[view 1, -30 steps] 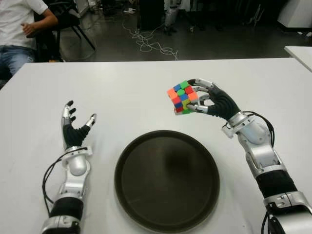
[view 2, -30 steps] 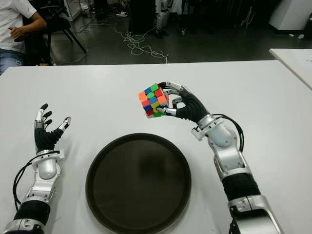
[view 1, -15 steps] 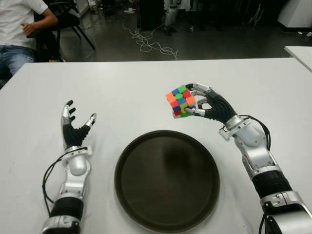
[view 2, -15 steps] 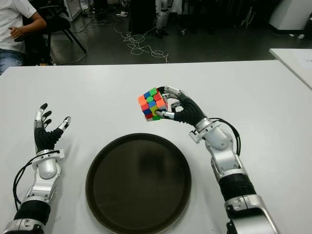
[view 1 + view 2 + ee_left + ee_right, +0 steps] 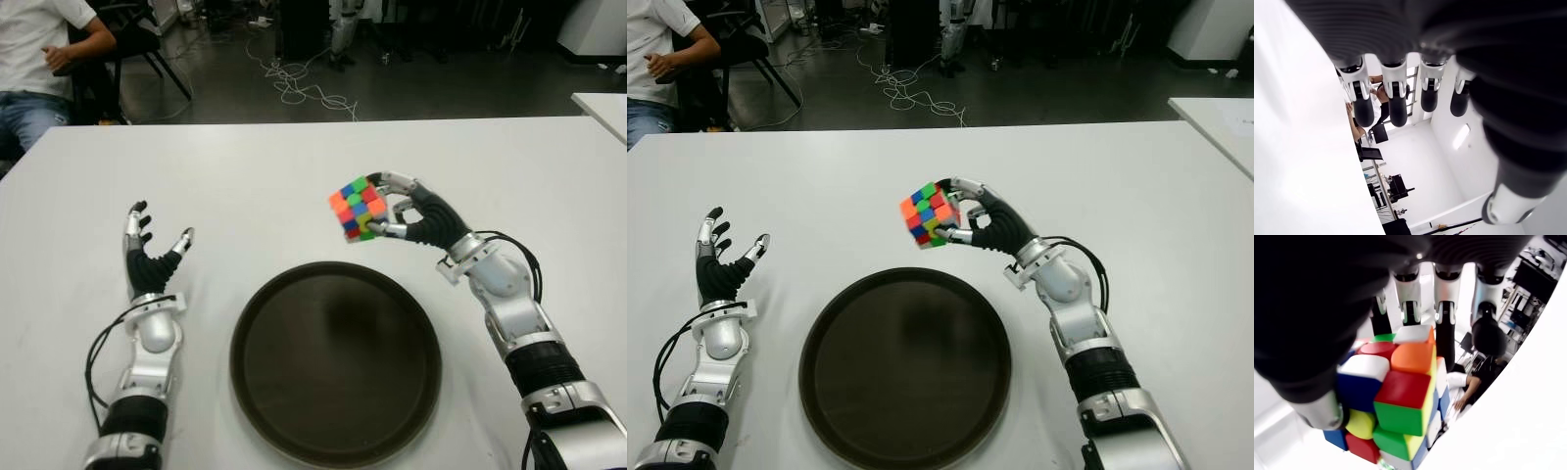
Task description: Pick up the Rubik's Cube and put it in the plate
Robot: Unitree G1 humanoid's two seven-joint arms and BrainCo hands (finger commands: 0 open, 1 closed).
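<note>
Leftward has drifted Rubik's Cube (image 5: pixel 356 209), gripped by right robot hand (image 5: pixel 416 215)

Table: a wide white flat table (image 5: pixel 274 166) filled the foreground.
Floor: a dark floor (image 5: pixel 431 88) lay behind it.
Cables: loose pale cables (image 5: pixel 294 83) lay on the floor.
Person: one sat on a black chair (image 5: pixel 137 39), far left.

Plate (image 5: pixel 335 362) bare inside, open from above. Right hand (image 5: pixel 416 211) holds Rubik's Cube (image 5: pixel 357 207) in the air just beyond plate's far rim; bare table (image 5: pixel 245 186) between. Left hand (image 5: pixel 147 257) well apart to plate's left, clear of that path.
</note>
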